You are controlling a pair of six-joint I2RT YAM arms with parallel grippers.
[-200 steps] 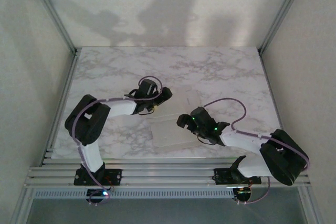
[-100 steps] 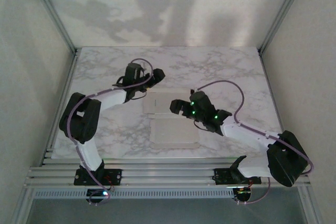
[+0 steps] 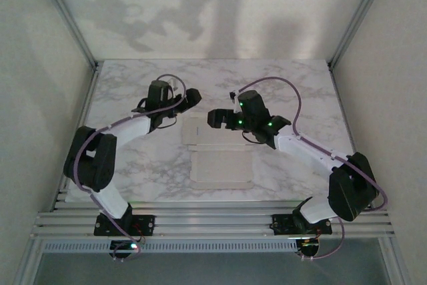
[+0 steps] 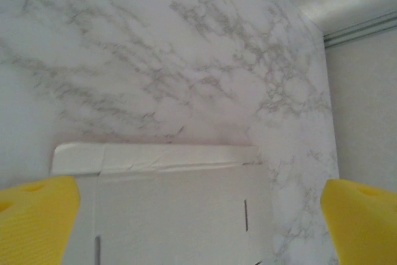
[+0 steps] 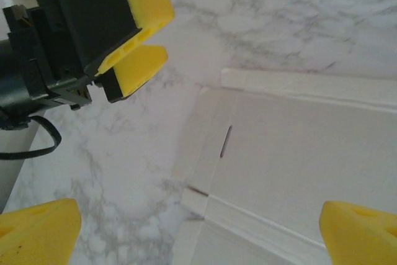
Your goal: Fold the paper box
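The paper box (image 3: 220,165) lies flat on the marble table, white face up, with creases and short slits showing. In the left wrist view its far edge flap (image 4: 155,156) shows a faint pink rim. My left gripper (image 3: 192,96) hovers open just past the box's far left corner, its yellow fingertips (image 4: 37,215) spread wide over the sheet (image 4: 173,209). My right gripper (image 3: 215,119) hangs open above the box's far panel (image 5: 298,153), holding nothing. The left gripper (image 5: 133,35) appears at the top left of the right wrist view, off the sheet's corner.
The marble table (image 3: 287,85) stretches bare behind and to the right of the box. Grey enclosure walls stand on three sides. Aluminium rails (image 3: 213,221) carry both arm bases at the near edge.
Both arms have reached farther from their bases. The left gripper went back and left past the box's far corner. The right gripper slid up over the far panel. Both stayed open.
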